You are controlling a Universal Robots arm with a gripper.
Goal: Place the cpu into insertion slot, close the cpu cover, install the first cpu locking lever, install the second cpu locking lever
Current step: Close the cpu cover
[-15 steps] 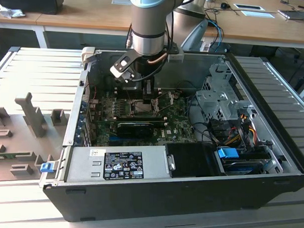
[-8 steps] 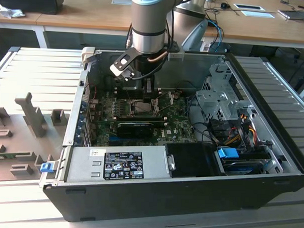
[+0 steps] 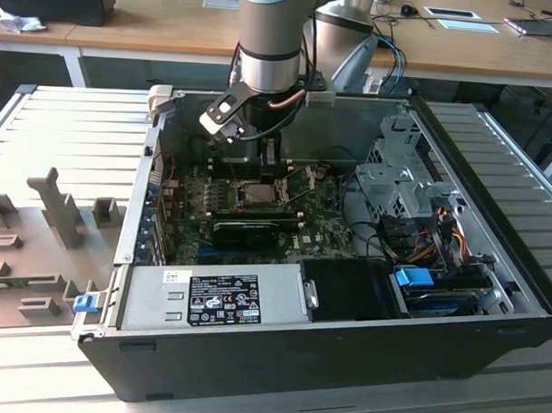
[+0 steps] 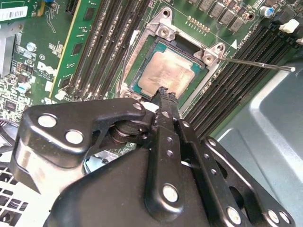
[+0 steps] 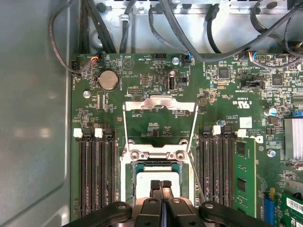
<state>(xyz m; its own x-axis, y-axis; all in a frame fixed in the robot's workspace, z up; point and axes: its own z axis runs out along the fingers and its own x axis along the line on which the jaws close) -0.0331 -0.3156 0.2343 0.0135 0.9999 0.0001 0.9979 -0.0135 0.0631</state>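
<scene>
As the cpu (image 4: 165,71) sits in its slot (image 5: 152,155), the clenched, empty claw (image 5: 161,184) hovers over it; cover (image 5: 160,103) and both levers (image 5: 193,132) stand open.

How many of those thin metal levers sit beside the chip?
2: one locking lever along one side of the cpu, the other along the opposite side. None seems hidden.

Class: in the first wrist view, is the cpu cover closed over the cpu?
No, the cpu cover is swung open, leaving the cpu bare.
</scene>
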